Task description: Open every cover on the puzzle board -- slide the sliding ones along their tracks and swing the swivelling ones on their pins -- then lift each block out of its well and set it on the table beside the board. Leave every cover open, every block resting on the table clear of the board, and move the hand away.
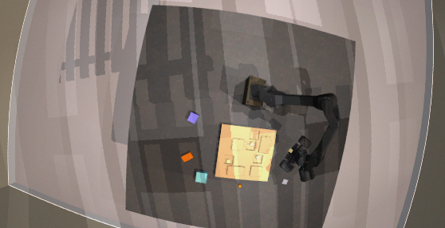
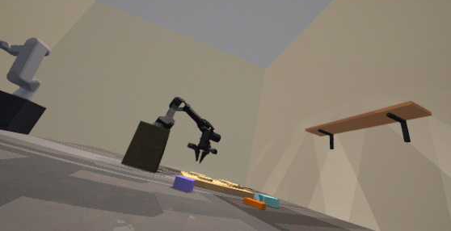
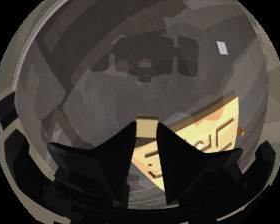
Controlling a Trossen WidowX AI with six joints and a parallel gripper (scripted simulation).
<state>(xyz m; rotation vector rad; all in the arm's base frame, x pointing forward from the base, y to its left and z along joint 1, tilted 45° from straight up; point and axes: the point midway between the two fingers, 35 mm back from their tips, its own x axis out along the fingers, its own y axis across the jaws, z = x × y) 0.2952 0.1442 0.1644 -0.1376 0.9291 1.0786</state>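
My gripper (image 1: 290,151) (image 2: 199,161) (image 3: 147,125) is shut on a small tan block (image 3: 147,126). It holds the block above the table, just off the board's right edge in the top view. The pale wooden puzzle board (image 1: 226,134) (image 2: 226,189) (image 3: 230,107) lies flat. It has several outlined covers and small square wells; what each well holds is too small to tell. A small white block (image 1: 285,182) (image 3: 222,48) and a tiny orange piece (image 1: 239,186) (image 3: 242,132) lie on the table close to the board, clear of it.
On the table, left of the board in the top view, lie a purple block (image 1: 193,117) (image 2: 183,183), an orange block (image 1: 187,157) (image 2: 255,203) and a teal block (image 1: 201,177) (image 2: 268,200). The arm's pedestal (image 2: 146,147) stands behind the board.
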